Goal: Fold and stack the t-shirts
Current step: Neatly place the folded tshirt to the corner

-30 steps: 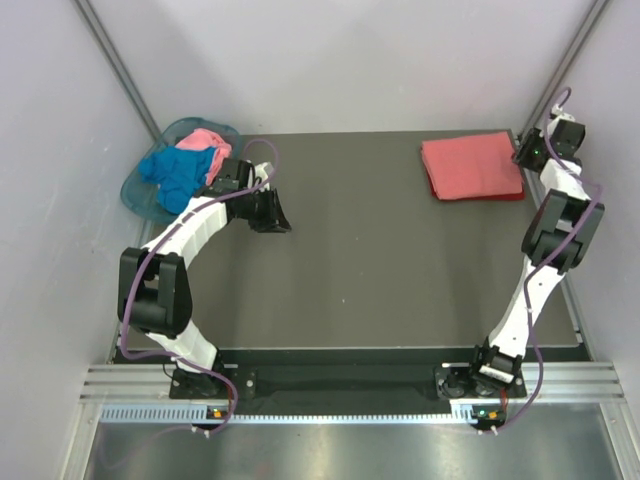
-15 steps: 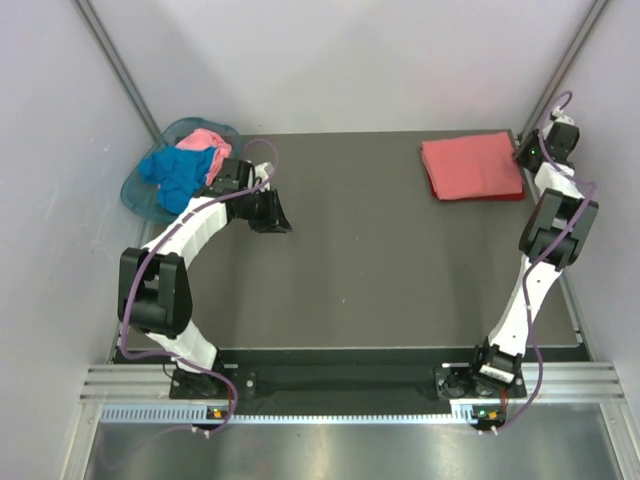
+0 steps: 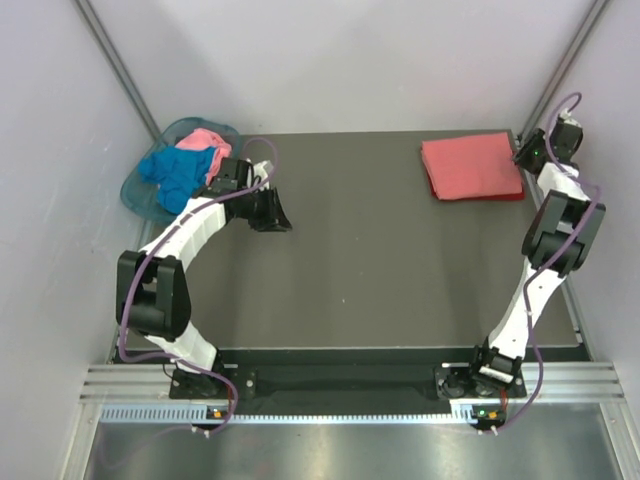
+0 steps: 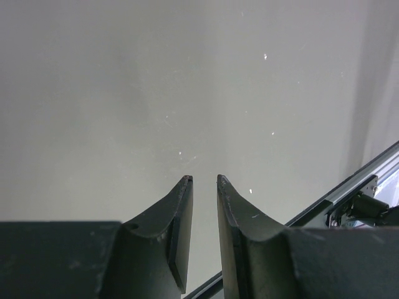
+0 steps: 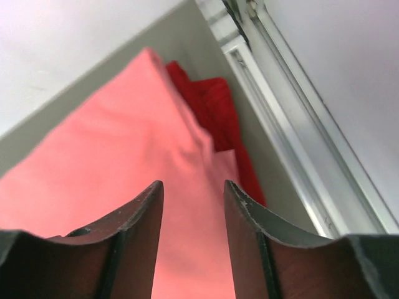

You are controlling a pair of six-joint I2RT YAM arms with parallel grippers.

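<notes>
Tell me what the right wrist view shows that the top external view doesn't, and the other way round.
Right wrist only: the right gripper up close, its fingers apart with nothing between them, pointing at the stack.

Top external only: the teal basket at the far left, holding the blue shirt and the light pink shirt, with the left gripper over the table near it.

Both: the salmon shirt folded on top of the dark red shirt, whose edge peeks out.

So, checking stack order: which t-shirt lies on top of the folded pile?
The salmon-coral t-shirt; the dark red t-shirt only peeks out beneath it. The blue t-shirt and pink t-shirt lie crumpled in the basket.
</notes>
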